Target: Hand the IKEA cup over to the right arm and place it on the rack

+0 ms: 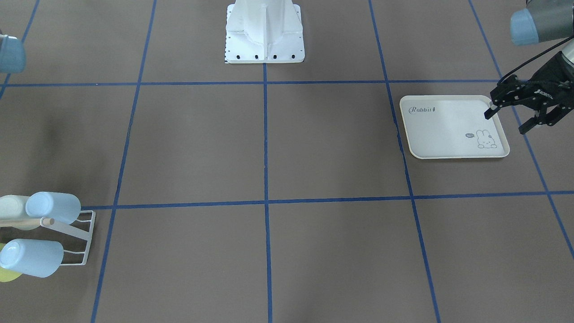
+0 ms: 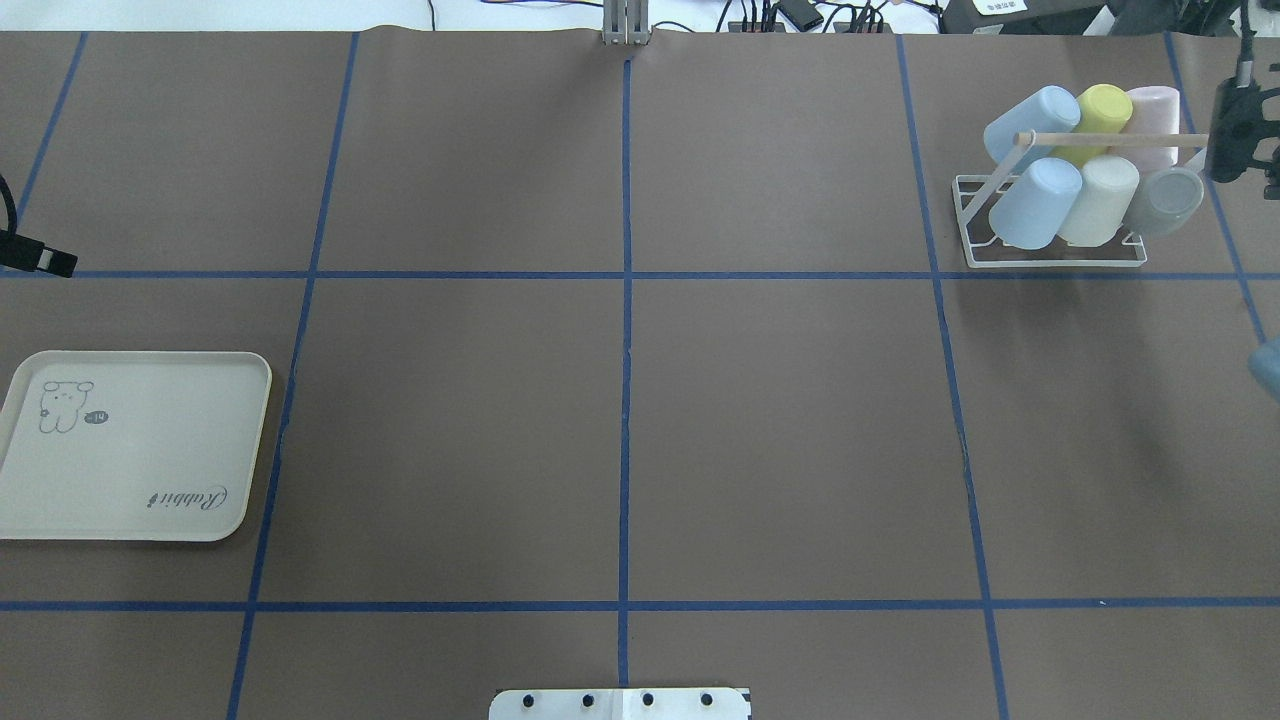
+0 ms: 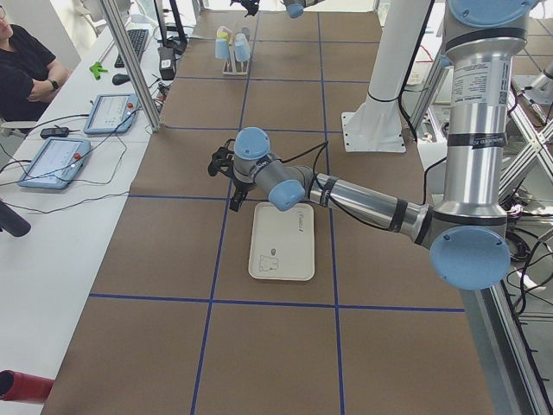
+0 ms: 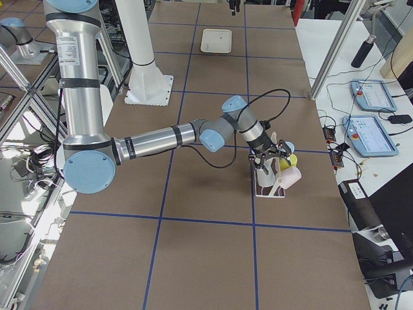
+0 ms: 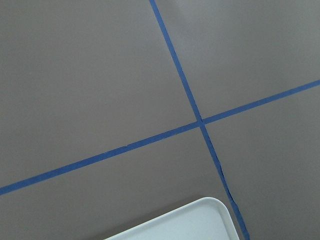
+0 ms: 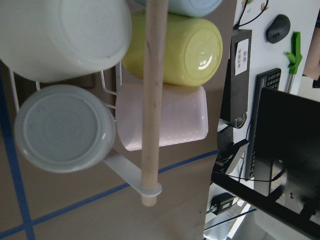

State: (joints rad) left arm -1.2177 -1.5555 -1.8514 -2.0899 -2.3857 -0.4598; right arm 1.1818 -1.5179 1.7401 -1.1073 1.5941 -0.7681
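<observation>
The white wire rack (image 2: 1050, 262) with its wooden dowel (image 6: 152, 100) stands at the far right and carries several IKEA cups lying tilted on its prongs. Among them are blue (image 2: 1035, 200), cream (image 2: 1100, 200), grey (image 2: 1165, 200), yellow (image 2: 1100, 105) and pink (image 2: 1150, 105) ones. My right gripper (image 2: 1240, 140) hovers just beyond the rack's outer end, beside the grey cup, open and holding nothing. Over the outer corner of the cream rabbit tray (image 1: 448, 130), my left gripper (image 1: 506, 121) is open and empty. The tray has nothing on it.
The robot's white base (image 1: 264, 31) stands at the table's middle edge. Blue tape lines divide the brown table (image 2: 780, 430) into squares. Past the far edge are tablets (image 3: 54, 160), a keyboard, cables and a seated person (image 3: 26, 69).
</observation>
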